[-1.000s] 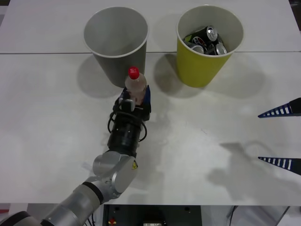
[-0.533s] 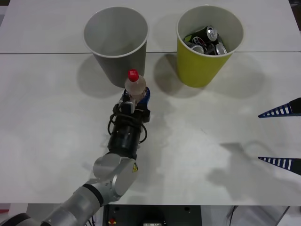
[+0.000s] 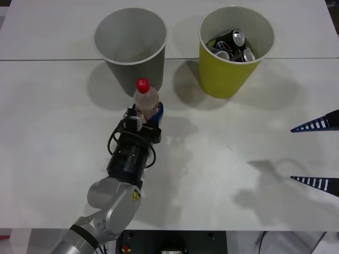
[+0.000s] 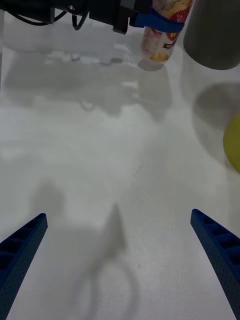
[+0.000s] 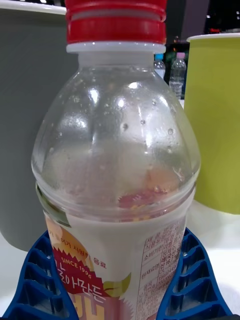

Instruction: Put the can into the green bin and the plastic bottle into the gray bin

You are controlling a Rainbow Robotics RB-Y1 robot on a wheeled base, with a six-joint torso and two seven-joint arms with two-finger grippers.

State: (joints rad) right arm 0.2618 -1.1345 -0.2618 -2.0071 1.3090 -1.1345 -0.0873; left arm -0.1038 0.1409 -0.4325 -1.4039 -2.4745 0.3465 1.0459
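Plastic bottle (image 3: pixel 145 98) stands upright, pinched at its label by the left claw (image 3: pixel 145 114); right claw (image 3: pixel 318 153) spread wide.

This looks like a robot test lab rather than a home. White tables (image 3: pixel 254 159) pushed edge to edge fill the frame, their seam running across its upper part. At the top right of the left wrist view, blurred spare bottles (image 5: pixel 172 75) stand in a dark room, perhaps on a shelf.
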